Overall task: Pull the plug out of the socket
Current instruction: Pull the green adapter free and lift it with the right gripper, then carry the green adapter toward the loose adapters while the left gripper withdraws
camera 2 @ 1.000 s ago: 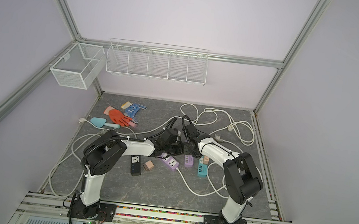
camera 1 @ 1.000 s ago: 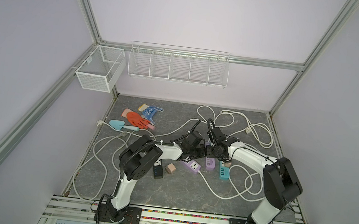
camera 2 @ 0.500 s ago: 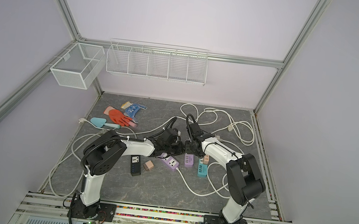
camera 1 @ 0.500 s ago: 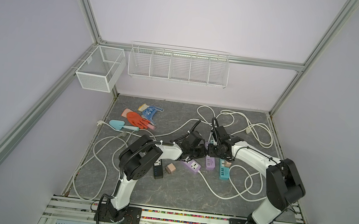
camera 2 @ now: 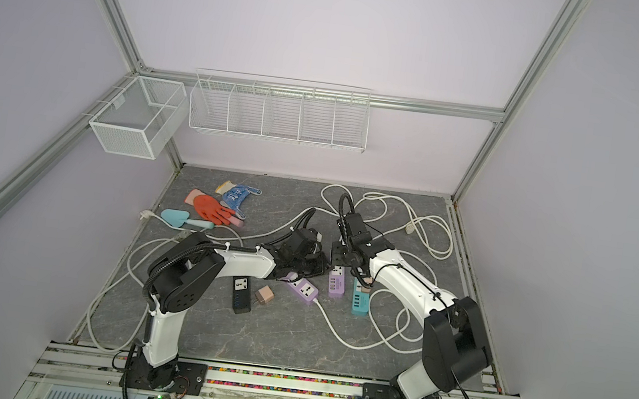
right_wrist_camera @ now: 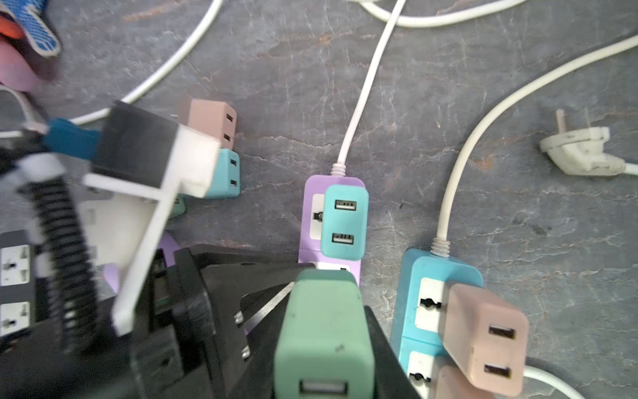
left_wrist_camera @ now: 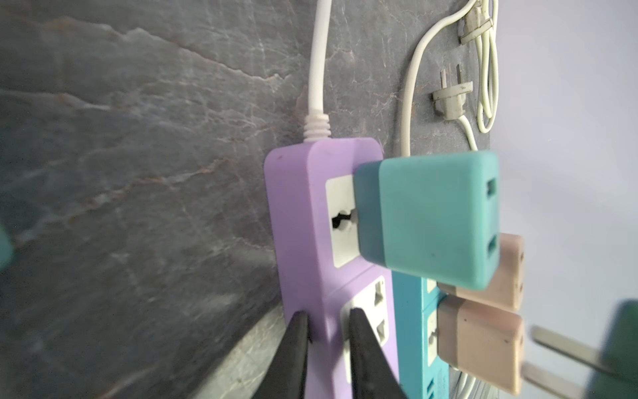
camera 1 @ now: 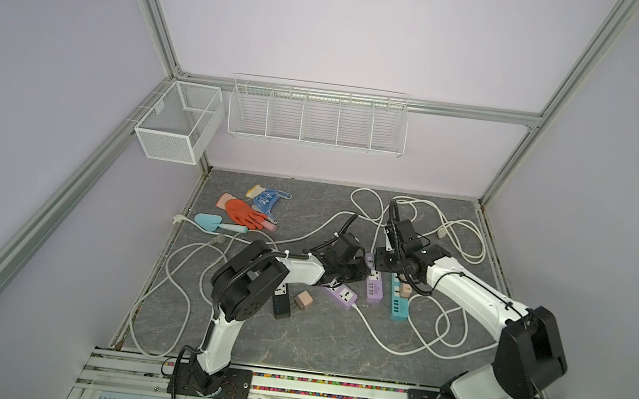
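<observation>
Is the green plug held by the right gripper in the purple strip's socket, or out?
Out. The green plug shows bare prongs clear of the purple strip; that socket is empty.

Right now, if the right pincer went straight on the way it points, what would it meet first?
Probably the teal USB adapter plugged into the purple power strip, though depth is unclear.

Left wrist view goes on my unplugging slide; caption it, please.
Left tool clamps the purple power strip, teal adapter plugged in; green plug free, prongs bare.
</observation>
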`<state>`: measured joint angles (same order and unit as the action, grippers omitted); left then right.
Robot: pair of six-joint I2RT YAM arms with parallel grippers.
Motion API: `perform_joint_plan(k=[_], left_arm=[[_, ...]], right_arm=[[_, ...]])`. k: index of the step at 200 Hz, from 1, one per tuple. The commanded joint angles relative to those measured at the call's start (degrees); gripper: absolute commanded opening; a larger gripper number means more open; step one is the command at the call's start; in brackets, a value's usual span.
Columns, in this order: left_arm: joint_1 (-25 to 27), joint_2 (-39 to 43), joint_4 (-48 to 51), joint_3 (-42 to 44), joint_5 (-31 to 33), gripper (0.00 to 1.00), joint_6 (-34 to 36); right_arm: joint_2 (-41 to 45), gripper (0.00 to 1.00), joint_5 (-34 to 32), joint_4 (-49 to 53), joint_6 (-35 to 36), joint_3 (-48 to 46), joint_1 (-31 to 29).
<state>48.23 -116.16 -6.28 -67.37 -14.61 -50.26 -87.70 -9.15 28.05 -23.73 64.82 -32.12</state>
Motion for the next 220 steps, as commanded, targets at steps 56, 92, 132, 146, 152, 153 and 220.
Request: perform_joint_plan(k=[56,92,132,146,152,153,220], left_arm=[[0.6,2.3,13.9,-6.4,2.8,0.28,5.8],[-1.1,8.0,13.9,-3.9,4.8,0.3,6.2],[-2.3,17.3,11.6,3.9,10.3,0.34,7.8],[-3.2,20.1,11.9,6.1,10.5,0.35,8.3],[-3.5,21.3,12.0,6.9,10.7,0.35,8.6],[-3.6,21.5,12.1,7.0,10.8,0.35,8.6],[-5.1,35.2,20.6,13.5,19.4,0.39,10.7]], right_arm=[[10.3,0.09,4.9,-0.8,-0.7,-5.7,2.7],[11.6,0.09,5.4,-1.4,-1.5,-6.6,2.7],[8.5,0.07,8.8,-4.4,-3.7,-5.9,2.4],[7.7,0.07,9.4,-6.4,-5.4,-6.4,1.9],[7.5,0.07,9.4,-7.4,-6.1,-6.7,1.5],[7.5,0.07,9.4,-7.5,-6.2,-6.7,1.4],[1.8,0.07,10.1,-15.1,-10.1,-6.6,-2.8]])
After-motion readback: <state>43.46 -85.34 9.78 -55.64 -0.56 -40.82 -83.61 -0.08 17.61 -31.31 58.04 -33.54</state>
